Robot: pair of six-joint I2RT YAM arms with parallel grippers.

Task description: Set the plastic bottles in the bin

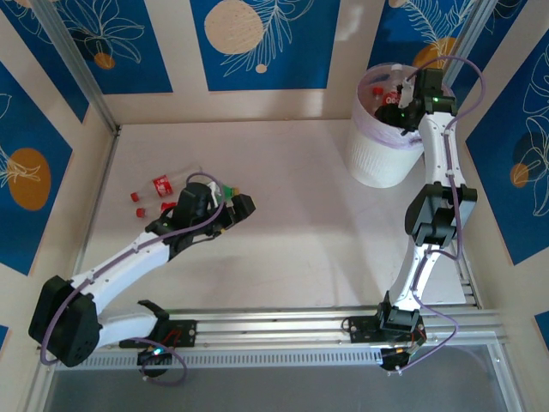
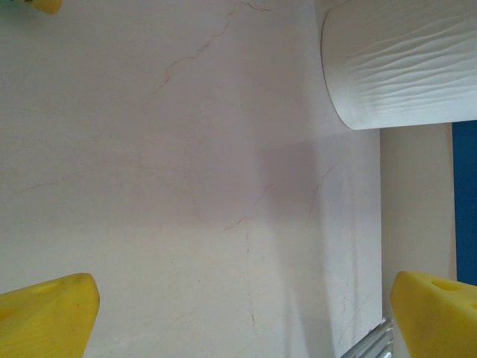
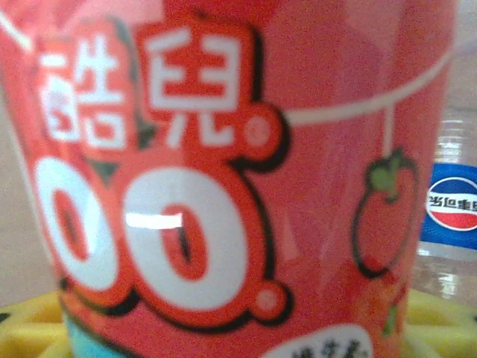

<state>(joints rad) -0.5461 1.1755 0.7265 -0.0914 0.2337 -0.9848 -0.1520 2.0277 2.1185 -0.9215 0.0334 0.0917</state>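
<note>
Over the bin [image 1: 377,161] the right gripper [image 1: 397,101] is letting go of a red-labelled bottle [image 3: 223,186] – fingertips [image 3: 26,328] mostly hidden; left gripper [image 2: 242,313] jaws spread wide, tips cut off

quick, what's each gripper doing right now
left gripper: open, nothing between the jaws
right gripper: opening, letting go of a red-labelled bottle, over the bin

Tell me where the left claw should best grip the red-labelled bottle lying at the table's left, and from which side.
Grip across its labelled middle, probably coming straight down with the open left claw. The red-labelled bottle lies on its side on the table, so its round body can be straddled from above. Its cap is small, and another bottle lies close beside it.
</note>
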